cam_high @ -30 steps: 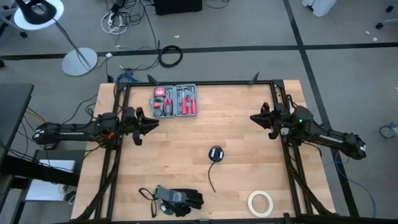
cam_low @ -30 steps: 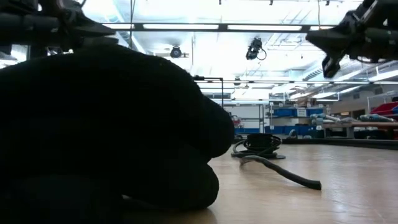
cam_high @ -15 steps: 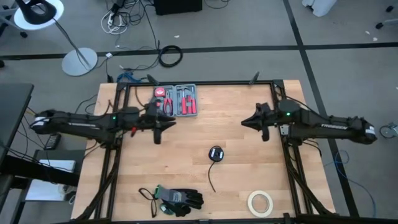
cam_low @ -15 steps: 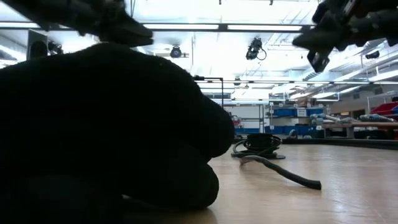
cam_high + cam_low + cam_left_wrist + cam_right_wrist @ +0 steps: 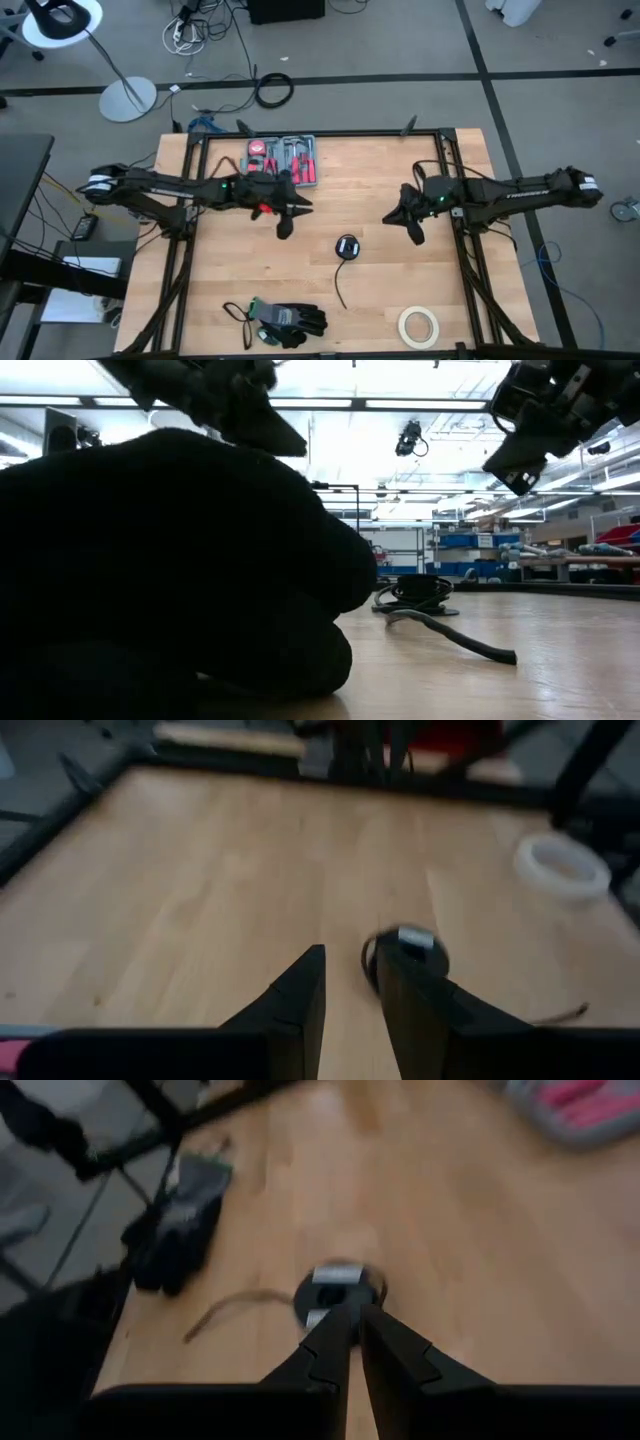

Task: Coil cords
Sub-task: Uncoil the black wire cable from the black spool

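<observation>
The cord is a small round black coil (image 5: 347, 247) lying flat on the wooden table, with a loose tail (image 5: 340, 292) running toward the near edge. The low view shows the coil (image 5: 420, 590) and its tail (image 5: 455, 632) as well. My left gripper (image 5: 292, 216) hovers open to the coil's left and a little farther back; its wrist view shows the coil (image 5: 405, 944) just ahead of the fingers. My right gripper (image 5: 403, 221) hovers shut to the coil's right; its wrist view shows the coil (image 5: 338, 1287) beyond the fingertips. Neither gripper touches anything.
A grey tool case (image 5: 283, 162) with red-handled tools sits at the far edge. Black gloves (image 5: 287, 320) lie at the near edge and fill the left of the low view (image 5: 160, 580). A white tape roll (image 5: 419, 325) lies at the near right. Black frame rails (image 5: 190, 250) run along both sides.
Both arms have reached out over the table toward the coil, and both grippers have tipped downward. My left gripper has gone toward the right edge. My right gripper has gone toward the left edge and slightly nearer. The cord has stayed where it was.
</observation>
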Motion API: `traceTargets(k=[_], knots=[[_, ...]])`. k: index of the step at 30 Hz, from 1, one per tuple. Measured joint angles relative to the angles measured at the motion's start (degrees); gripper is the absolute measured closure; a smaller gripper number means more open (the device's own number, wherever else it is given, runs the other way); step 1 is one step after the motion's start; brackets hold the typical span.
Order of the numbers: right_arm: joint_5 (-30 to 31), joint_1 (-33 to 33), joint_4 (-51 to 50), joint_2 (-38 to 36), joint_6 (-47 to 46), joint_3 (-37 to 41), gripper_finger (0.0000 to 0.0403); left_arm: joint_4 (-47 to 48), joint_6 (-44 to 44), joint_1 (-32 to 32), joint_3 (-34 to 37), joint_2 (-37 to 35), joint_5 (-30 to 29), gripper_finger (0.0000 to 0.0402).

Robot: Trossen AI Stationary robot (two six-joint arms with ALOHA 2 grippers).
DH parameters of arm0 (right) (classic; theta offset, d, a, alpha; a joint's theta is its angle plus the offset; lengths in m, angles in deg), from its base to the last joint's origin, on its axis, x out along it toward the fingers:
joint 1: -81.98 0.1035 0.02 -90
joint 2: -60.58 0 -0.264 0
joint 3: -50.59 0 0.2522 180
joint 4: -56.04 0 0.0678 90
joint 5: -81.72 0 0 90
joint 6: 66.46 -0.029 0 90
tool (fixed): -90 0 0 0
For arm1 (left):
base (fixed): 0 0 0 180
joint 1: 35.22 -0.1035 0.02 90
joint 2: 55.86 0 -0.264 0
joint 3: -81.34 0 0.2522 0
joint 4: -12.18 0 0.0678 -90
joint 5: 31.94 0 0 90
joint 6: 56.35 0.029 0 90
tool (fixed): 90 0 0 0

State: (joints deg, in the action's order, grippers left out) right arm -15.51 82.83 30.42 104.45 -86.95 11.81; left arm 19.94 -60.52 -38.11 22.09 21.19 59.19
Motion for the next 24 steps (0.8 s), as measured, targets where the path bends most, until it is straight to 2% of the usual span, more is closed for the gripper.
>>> traceTargets(k=[6, 10, 15, 24], knots=[[2.8, 4.4, 0.2, 4.2, -5.1, 0.0, 0.0371, 0.6, 6.4, 0.3, -2.4, 6.2, 4.4, 0.0303], [8.1, 6.9, 0.3, 6.9, -8.8, 0.0, 0.0371, 1.8, 12.6, 2.2, -5.1, 9.9, 4.7, 0.0303], [9.4, 8.2, 1.0, 8.6, -17.0, 0.0, 0.0371, 2.1, 19.5, 5.2, -8.6, 13.0, 1.9, 0.0303], [9.2, 10.8, 4.4, 9.5, -20.3, 0.0, 0.0352, 11.7, 26.5, 8.3, -14.7, 16.0, -2.0, 0.0303]])
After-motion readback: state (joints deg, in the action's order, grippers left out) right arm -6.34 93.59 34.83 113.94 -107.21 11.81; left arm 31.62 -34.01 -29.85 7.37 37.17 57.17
